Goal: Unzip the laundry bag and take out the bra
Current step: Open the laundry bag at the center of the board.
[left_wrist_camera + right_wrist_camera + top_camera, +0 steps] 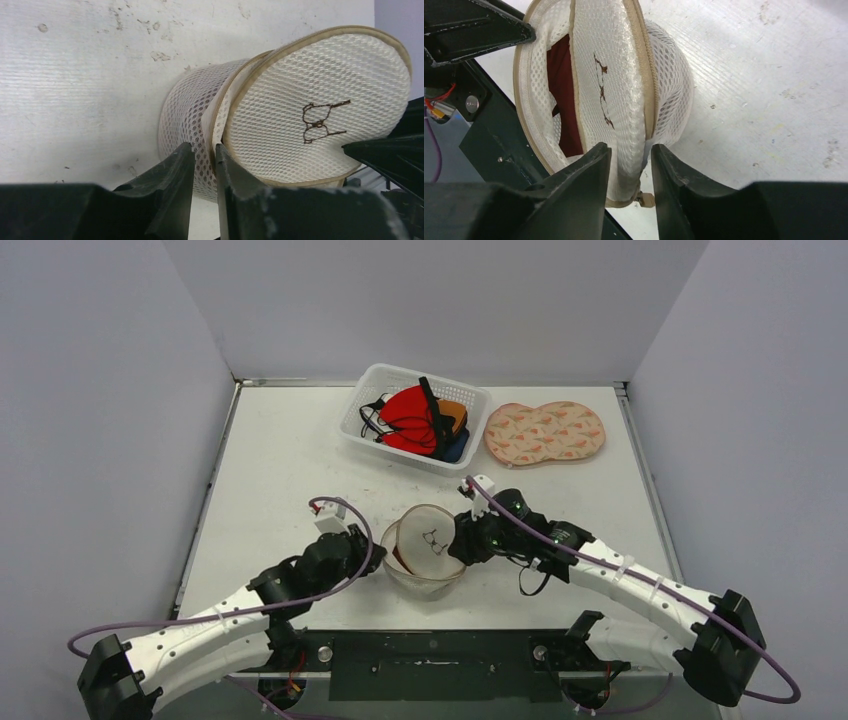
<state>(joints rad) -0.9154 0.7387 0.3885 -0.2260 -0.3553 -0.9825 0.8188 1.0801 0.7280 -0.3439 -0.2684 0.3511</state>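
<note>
White basket (362, 400) of garments (410, 415) beside patterned cloth (545, 433)

The laundry bag (425, 552) sits near the table's (280, 470) near edge, hemmed in by the left hand (378, 558) and right hand (462, 538). Its raised lid leaves a narrow gap on the left. A full basket (352, 418) and a patterned pad (545, 432) crowd the far middle and right. Bare table lies on the left.

From above and behind the arms, we look down on the whole bench (280, 470). Each wrist view sits very near and looks past its own claw: the left claw (204, 150) faces the right arm, the right claw (630, 150) faces the left arm. All three views share the laundry bag (425, 545).
</note>
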